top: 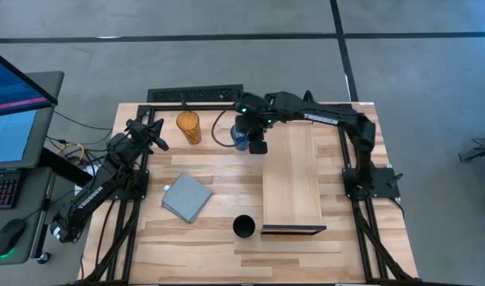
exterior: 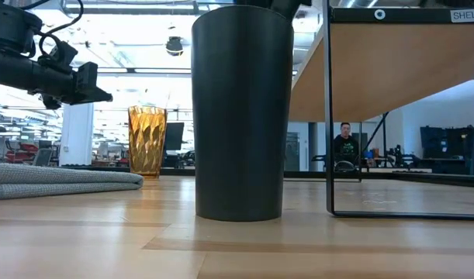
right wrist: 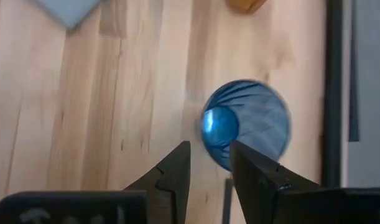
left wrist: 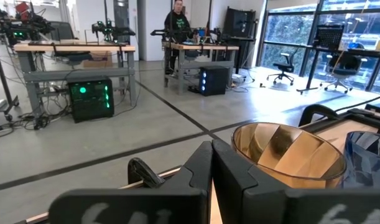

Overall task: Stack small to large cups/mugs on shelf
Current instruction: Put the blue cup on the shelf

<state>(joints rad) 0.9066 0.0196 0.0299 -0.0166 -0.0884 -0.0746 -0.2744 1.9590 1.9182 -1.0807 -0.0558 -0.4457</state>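
Observation:
The short blue cup (top: 240, 141) stands upright on the table at the far middle, beside the shelf's (top: 291, 175) left edge. My right gripper (right wrist: 209, 152) is open and points down over it. The amber tumbler (top: 188, 127) stands at the far left. The black cup (top: 244, 227) stands near the front edge, by the shelf's near bracket. My left gripper (top: 160, 144) is shut and empty, level, just left of the tumbler (left wrist: 289, 155). My right gripper comes at the blue cup from above. I cannot tell whether the fingers touch the cup. The cup stands on the table.
A folded grey-blue cloth (top: 186, 197) lies left of the middle. The shelf is a raised board on dark end brackets (exterior: 330, 116). A dark slotted bar (top: 196, 94) lies along the far edge. A person stands at benches (left wrist: 177, 18) in the room beyond.

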